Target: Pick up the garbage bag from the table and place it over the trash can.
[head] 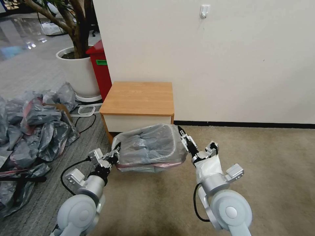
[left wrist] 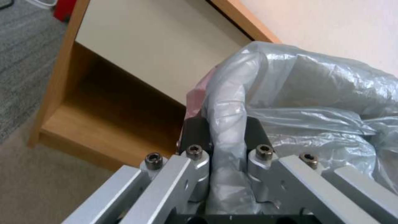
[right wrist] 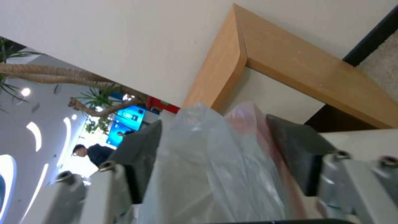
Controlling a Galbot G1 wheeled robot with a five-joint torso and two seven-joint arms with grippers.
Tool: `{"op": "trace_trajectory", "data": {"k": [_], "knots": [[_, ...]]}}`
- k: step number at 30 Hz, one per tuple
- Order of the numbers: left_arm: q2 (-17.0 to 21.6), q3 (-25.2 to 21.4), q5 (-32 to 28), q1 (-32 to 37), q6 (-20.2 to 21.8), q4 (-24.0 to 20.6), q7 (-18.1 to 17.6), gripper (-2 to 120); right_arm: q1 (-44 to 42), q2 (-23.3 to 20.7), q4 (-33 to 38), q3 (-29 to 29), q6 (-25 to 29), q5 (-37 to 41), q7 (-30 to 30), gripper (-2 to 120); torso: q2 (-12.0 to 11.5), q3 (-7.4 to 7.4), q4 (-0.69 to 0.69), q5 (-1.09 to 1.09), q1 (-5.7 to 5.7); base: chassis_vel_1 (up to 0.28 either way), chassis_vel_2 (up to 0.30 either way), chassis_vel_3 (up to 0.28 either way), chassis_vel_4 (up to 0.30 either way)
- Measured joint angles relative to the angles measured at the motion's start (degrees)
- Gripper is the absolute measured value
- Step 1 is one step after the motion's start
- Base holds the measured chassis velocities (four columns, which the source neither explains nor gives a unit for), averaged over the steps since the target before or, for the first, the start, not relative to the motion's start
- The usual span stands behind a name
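Thin crinkly translucent grey garbage bag [head: 149,146] w/ pink rim sits stretched over the cream trash can [head: 144,166], in front of the wooden desk [head: 139,97] — left gripper [head: 115,155] jaws clenched on its plastic, right gripper jaws still closing.

A plain off-white painted wall [head: 229,59] fills the view from twelve to three o'clock, with a small white plastic wall hook [head: 204,10] high at one o'clock and a black skirting strip [head: 249,125] along its foot. Beige short-pile carpet [head: 262,154] covers the floor from three to six o'clock, giving way to grey ribbed carpet [head: 29,70] at nine. At eleven o'clock stands a large white round plant pot [head: 78,73] holding a brown-trunked tree [head: 77,31], a tall red box-shaped bin [head: 99,72] just beside it. A heap of grey and red plastic bags [head: 32,124] lies at nine o'clock, glossy floor [head: 19,32] reflecting light beyond.
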Motion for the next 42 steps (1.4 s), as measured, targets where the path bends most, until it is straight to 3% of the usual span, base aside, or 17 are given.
{"op": "trace_trajectory", "data": {"k": [19,42], "knots": [[-0.67,-0.10,0.28,0.64,-0.05,-1.07,-0.21,7,-0.41,0.87,0.64,-0.04,0.67,0.16,0.41,1,0.00,0.00,0.00,0.00,0.00,0.000,0.000,0.000,0.000],[-2.22,-0.95,-0.77,4.92,1.04,-6.36,0.10,7,0.39,-2.87,-4.03,2.83,1.40,-0.51,1.37,0,0.00,0.00,0.00,0.01,0.00,0.000,0.000,0.000,0.000]]}}
